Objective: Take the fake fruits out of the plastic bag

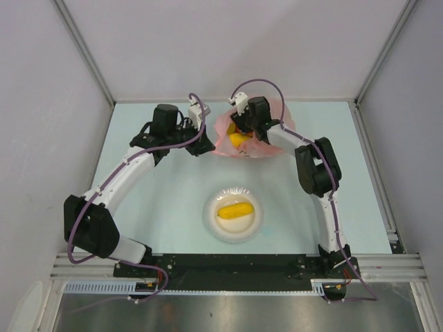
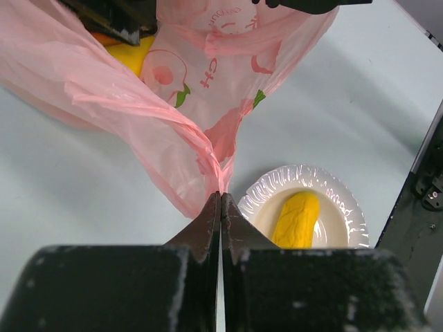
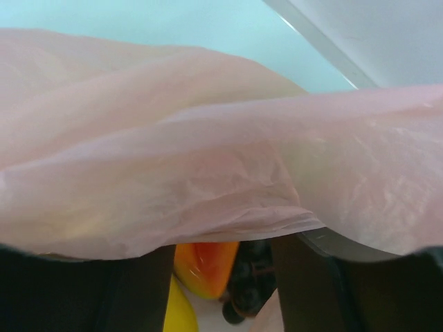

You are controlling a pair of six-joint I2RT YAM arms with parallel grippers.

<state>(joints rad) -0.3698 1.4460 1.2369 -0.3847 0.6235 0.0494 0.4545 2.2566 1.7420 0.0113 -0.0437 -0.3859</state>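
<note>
When the scene is viewed from the top external camera, the plastic bag [image 1: 223,131] is seen lying at the far middle of the pale surface [image 1: 152,221], with its mouth spread open. The left end effector [image 1: 203,146] is placed at the bag's left edge. The right end effector [image 1: 243,128] is positioned inside the opening, where a yellow fruit [image 1: 239,140] is glimpsed beside it. Nearer the arm bases, well apart from the bag, a white plate [image 1: 210,220] is set, and a yellow piece [image 1: 235,209] is laid on it.

From the left wrist, the jaws of the left end effector [image 2: 220,207] are shown pressed fully together. A gathered fold of the plastic bag [image 2: 173,111] is pinched at their tips, and the pink film is stretched away from there. The yellow fruit [image 2: 131,57] is seen at the upper left, under the dark body of the other arm. The plate [image 2: 340,195] and the yellow piece [image 2: 296,220] are seen beyond the tips, to the right.

From the right wrist, most of the view is covered by the crinkled film of the bag [image 3: 208,173], which is draped over the right end effector [image 3: 221,259]. Its two dark fingers [image 3: 131,290] are held apart, and nothing is clamped between them. In the gap, farther in, an orange-red fruit [image 3: 206,266], the yellow fruit [image 3: 176,311] and a dark grape bunch [image 3: 249,283] are found lying together inside the bag (whether the fingers touch any of them cannot be told).
</note>
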